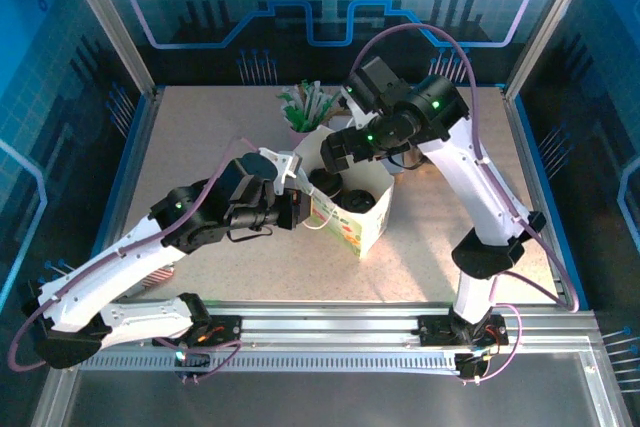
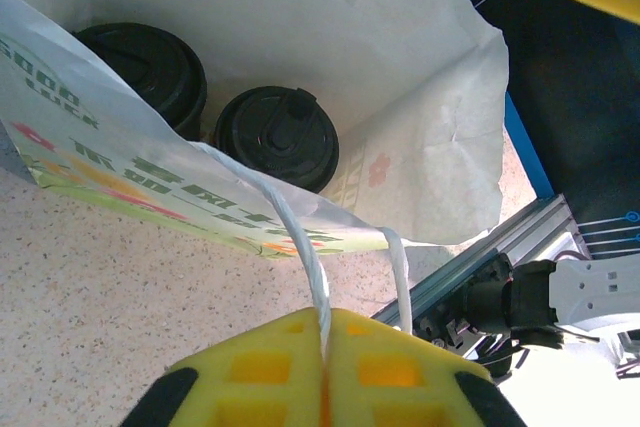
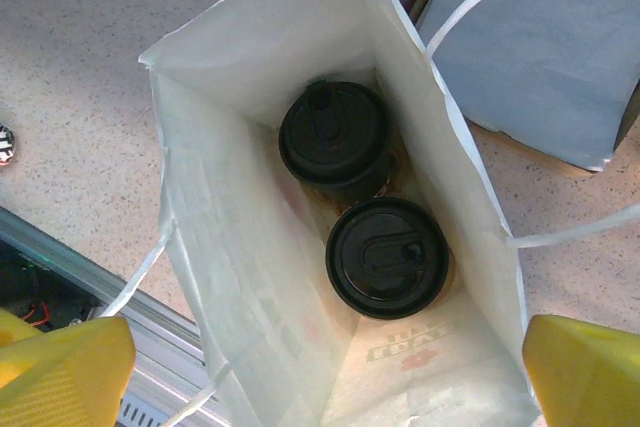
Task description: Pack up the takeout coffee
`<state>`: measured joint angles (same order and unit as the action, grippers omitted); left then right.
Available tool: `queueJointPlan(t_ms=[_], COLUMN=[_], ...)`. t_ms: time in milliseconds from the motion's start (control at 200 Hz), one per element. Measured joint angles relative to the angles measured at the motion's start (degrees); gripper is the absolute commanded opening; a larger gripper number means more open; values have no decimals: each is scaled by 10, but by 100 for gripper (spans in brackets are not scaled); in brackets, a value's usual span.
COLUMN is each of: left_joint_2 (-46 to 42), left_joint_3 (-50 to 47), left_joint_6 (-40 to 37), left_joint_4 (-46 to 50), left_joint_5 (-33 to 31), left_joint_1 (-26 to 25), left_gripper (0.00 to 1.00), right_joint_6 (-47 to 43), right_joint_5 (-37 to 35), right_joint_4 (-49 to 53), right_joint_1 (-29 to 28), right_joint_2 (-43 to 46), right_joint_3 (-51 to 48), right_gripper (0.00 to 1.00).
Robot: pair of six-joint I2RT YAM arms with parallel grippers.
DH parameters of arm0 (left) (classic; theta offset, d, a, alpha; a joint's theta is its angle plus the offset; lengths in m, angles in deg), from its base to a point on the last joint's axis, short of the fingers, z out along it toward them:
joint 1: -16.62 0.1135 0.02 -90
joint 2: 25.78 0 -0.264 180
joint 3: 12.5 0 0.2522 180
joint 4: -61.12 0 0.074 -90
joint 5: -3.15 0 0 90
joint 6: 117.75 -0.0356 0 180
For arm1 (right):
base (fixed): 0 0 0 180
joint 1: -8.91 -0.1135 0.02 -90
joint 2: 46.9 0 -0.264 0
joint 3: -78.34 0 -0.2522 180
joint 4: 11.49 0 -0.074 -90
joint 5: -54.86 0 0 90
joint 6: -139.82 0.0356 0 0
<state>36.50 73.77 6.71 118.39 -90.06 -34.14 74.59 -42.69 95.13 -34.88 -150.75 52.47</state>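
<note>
A white paper bag [image 1: 362, 219] with green and floral print stands open mid-table. Inside it sit two takeout coffees with black round lids [image 3: 335, 135] [image 3: 388, 257], side by side and upright; their cup walls are mostly hidden. The same two lids [image 2: 145, 65] [image 2: 278, 135] appear in the left wrist view past the bag's rim. My left gripper [image 2: 326, 332] is shut on the bag's white twisted handle [image 2: 314, 267] at the bag's left side [image 1: 303, 209]. My right gripper [image 3: 325, 387] hangs open directly above the bag mouth, with nothing between its yellow fingertips [image 3: 70, 367].
A pink cup of green-and-white sachets [image 1: 305, 112] stands just behind the bag. The aluminium rail [image 1: 330, 327] runs along the table's near edge, close to the bag's front. Bare tabletop lies to the right of the bag [image 1: 440, 237].
</note>
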Motion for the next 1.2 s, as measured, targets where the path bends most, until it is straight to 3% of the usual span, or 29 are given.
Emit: queueJointPlan(t_ms=[255,615,1066,1201], left_joint_2=[0,5,26,40], left_joint_3=[14,45,130,170], left_joint_6=[0,-5,-36,-51], left_joint_4=[3,13,29,37], left_joint_5=[0,-3,-11,-16], left_joint_1=[0,0,0,0], left_gripper=[33,42,76,82], right_joint_6=[0,-1,0,1], right_joint_5=[12,28,33,33], right_joint_4=[0,0,-48,-80], right_joint_1=[5,15,58,72], right_joint_2=[13,30,112,151], right_joint_3=[0,0,-41,-77], right_gripper=[100,100,100,100])
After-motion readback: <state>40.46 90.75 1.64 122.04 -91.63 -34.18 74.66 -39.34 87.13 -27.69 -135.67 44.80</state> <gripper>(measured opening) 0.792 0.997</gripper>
